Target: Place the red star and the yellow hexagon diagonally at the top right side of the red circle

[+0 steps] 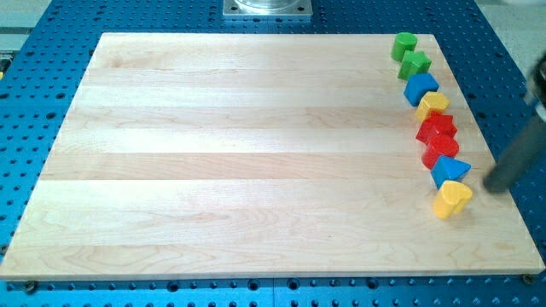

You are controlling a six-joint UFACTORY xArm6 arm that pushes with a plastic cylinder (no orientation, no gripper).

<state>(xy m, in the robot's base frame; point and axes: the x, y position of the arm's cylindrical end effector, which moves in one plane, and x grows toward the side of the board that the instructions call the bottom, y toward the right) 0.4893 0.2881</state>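
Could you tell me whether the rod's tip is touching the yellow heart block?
Apart. The camera view shows bare wood between my tip and the yellow heart, with my tip on the view's right.

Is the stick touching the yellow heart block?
No, my tip sits a little to the view's right of the yellow heart, with bare board between them.

Blocks green, blue, yellow, red; pale wood board.

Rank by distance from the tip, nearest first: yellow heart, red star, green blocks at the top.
My tip sits at the view's right edge.
1. Yellow heart, just left, at the column's bottom.
2. Red star, mid-column.
3. Green blocks, column's top.
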